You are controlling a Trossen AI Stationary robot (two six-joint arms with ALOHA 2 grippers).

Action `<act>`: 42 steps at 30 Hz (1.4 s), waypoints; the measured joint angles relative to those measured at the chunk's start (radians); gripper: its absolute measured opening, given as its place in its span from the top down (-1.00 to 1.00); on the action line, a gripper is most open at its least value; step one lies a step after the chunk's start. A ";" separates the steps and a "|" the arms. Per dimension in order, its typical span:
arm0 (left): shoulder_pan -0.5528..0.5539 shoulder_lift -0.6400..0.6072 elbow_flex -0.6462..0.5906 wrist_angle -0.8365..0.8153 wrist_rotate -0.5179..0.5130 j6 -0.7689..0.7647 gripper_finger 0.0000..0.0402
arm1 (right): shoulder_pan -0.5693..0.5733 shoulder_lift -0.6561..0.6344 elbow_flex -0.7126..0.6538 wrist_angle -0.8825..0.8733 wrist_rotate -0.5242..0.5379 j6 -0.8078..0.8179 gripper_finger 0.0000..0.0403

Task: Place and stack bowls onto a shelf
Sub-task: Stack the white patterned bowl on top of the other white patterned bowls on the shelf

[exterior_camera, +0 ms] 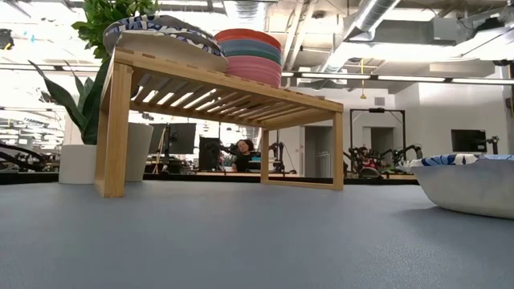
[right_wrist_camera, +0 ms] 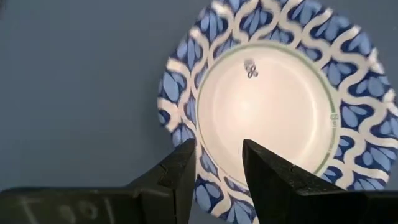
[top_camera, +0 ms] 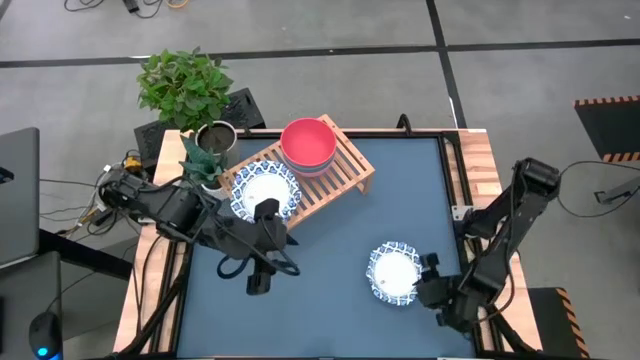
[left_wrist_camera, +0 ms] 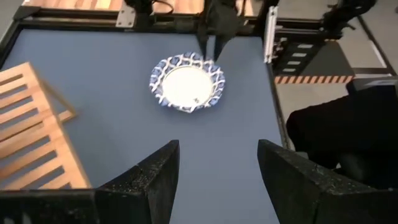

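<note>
The right gripper (top_camera: 428, 272) stood open at the rim of a patterned dish (top_camera: 393, 273) on the table (top_camera: 330, 240). The left gripper (top_camera: 262, 272) hung open beside the shelf (top_camera: 345, 175).

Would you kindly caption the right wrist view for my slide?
Right gripper, fingers open, poised over the rim of a blue-patterned white dish on the dark blue table.

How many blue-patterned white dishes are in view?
2 seen: one on the shelf's end nearer the plant, one on the blue table by the right gripper. More may sit stacked beneath either.
</note>
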 joint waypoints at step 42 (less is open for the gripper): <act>-0.045 0.033 -0.042 0.045 -0.025 0.017 0.00 | -0.001 0.060 0.084 0.005 -0.092 -0.057 0.19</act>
